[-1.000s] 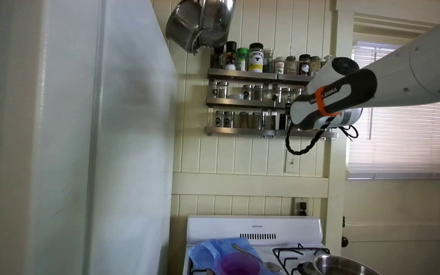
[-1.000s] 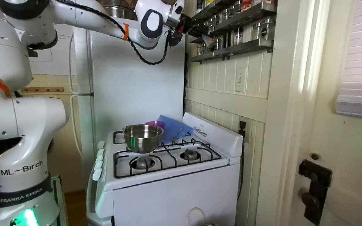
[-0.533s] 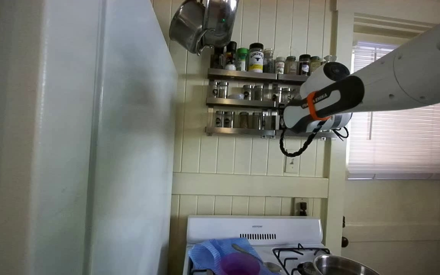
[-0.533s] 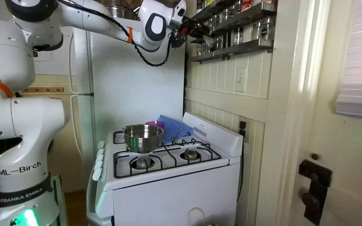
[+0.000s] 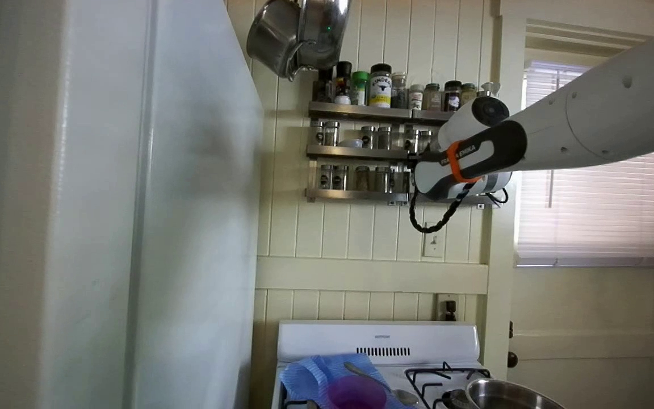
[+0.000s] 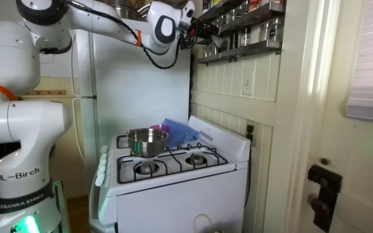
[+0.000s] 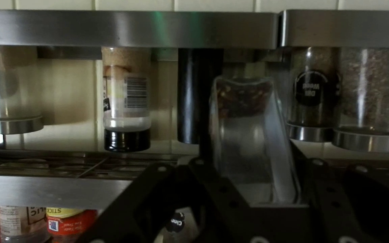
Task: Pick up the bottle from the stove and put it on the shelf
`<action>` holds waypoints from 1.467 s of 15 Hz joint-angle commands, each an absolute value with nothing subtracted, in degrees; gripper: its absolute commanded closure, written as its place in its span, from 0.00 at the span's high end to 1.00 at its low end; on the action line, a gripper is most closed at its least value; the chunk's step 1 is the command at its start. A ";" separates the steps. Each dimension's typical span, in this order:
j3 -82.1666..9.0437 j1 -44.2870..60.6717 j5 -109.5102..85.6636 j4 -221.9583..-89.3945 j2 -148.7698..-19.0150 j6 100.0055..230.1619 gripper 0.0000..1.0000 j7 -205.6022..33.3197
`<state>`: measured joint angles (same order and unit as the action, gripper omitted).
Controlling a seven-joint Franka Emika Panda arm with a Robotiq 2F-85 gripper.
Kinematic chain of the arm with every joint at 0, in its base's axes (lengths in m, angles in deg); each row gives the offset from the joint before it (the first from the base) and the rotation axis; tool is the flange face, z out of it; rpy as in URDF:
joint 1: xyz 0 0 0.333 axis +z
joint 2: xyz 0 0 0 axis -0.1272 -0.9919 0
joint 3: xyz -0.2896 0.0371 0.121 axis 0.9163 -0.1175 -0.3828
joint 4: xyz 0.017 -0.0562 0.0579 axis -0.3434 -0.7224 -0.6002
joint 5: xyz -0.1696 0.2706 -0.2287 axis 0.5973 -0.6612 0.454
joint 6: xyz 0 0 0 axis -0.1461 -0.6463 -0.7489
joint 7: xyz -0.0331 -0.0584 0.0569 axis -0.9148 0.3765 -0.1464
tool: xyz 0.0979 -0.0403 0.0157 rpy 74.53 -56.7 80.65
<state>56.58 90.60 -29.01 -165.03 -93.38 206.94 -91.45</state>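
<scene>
My gripper point(image 6: 209, 31) is shut on the bottle point(image 7: 243, 145), a clear, boxy container with reddish flakes at one end. The wrist view is upside down; there the bottle stands between my fingers point(image 7: 252, 157), slightly tilted. It shows small and pale in an exterior view point(image 6: 218, 41). The shelf point(image 6: 254, 48) is a steel wall rack with rows of jars. The bottle is at its lowest tier point(image 7: 130, 28), before a black cylinder and beside a Dill Weed jar; whether it touches the rail I cannot tell. The white stove point(image 5: 378, 335) stands below.
Jars flank the bottle, including a black-capped one point(image 7: 127, 101) and a Dill Weed jar point(image 7: 311, 91). The middle tier point(image 7: 46, 190) is just above. Pots point(image 5: 298, 37) hang near the rack. A steel bowl point(image 6: 147, 145), purple bowl point(image 5: 356, 393) and blue cloth point(image 5: 310, 378) are on the stove.
The arm has moved toward the shelf and along it, leftward in an exterior view, carrying the bottle. The hanging pots swung slightly and came back.
</scene>
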 commanded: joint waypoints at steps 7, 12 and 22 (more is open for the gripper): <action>46.77 81.25 -25.18 -160.65 -90.15 208.33 0.24 -91.31; 42.51 77.10 -23.41 -159.13 -89.67 208.04 0.24 -91.70; 37.96 71.44 -22.73 -157.15 -90.51 207.41 0.24 -91.74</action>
<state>39.07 72.84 -22.46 -158.11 -90.75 207.07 -91.75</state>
